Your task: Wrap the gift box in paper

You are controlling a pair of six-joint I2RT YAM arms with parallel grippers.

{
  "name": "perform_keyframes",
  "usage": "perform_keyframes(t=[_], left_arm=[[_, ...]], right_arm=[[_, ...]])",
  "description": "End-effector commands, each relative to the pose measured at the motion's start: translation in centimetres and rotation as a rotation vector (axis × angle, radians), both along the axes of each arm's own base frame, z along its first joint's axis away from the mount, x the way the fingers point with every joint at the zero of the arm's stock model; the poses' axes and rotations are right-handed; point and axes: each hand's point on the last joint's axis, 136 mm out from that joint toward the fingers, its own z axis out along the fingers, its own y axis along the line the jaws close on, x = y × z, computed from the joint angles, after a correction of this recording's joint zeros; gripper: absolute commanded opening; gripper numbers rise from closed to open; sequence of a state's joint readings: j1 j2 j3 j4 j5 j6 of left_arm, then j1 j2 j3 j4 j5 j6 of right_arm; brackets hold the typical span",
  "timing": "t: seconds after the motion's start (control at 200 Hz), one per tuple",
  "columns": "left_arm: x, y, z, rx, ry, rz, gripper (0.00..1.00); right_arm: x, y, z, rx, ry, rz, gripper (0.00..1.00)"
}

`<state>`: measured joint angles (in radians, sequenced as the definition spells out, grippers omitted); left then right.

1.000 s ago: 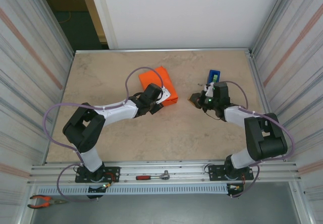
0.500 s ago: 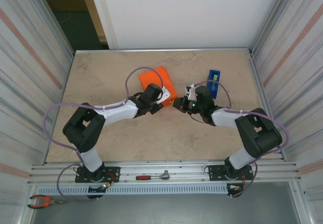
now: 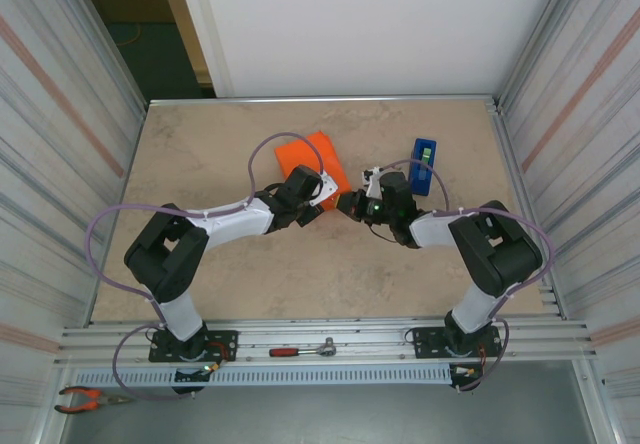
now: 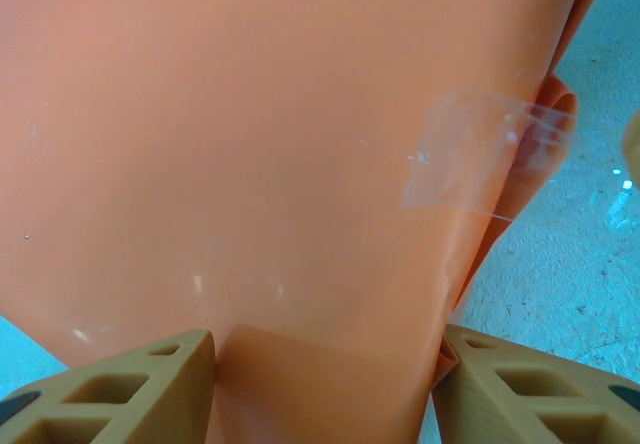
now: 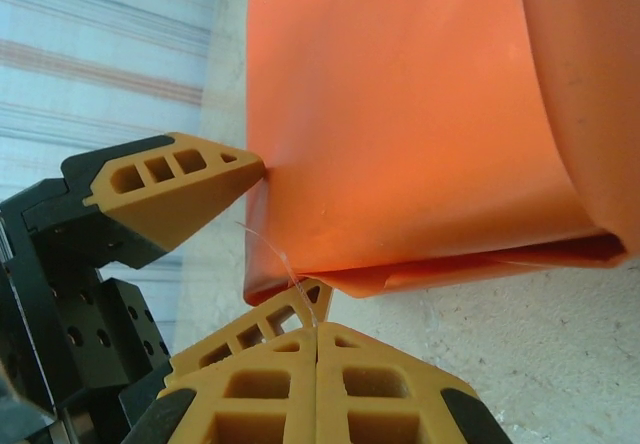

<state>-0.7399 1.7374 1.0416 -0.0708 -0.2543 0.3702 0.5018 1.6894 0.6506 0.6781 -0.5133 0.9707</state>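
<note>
1. Striped walls close in a beige stone-patterned bench, seen from above with both arm bases at 6 o'clock
2. On the bench, a little toward 11 o'clock from its middle, lies the gift box, skinned all over in the orange paper
3. A blue tape dispenser stands at the box's 3 o'clock, apart from it
4. Reaching in from 8 o'clock, the left fingers are clamped on the box, one pad on each papered side
5. A clear tape patch sits on the paper near its 3 o'clock edge in the left wrist view and overhangs a fold
6. At the box's 4 o'clock corner, the right fingers are pressed together, just below a loose, slightly gaping edge of paper
7. What looks like a thin tape strip runs from that edge down into the seam between the right pads
8. On the front rail at 6 o'clock lies a red-handled tool; orange-handled pliers lie at 7 o'clock
</note>
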Motion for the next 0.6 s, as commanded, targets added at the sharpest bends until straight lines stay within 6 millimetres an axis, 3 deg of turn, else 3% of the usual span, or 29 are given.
perform_keyframes(t=[0.0, 0.596], left_arm=[[-1.8, 0.4, -2.5, 0.043, 0.103, -0.026, 0.57], [-1.9, 0.4, -2.5, 0.047, 0.104, -0.029, 0.56]], right_arm=[[1.1, 0.9, 1.3, 0.035, -0.034, -0.012, 0.00], [1.2, 1.2, -0.6, 0.035, 0.007, -0.022, 0.00]])
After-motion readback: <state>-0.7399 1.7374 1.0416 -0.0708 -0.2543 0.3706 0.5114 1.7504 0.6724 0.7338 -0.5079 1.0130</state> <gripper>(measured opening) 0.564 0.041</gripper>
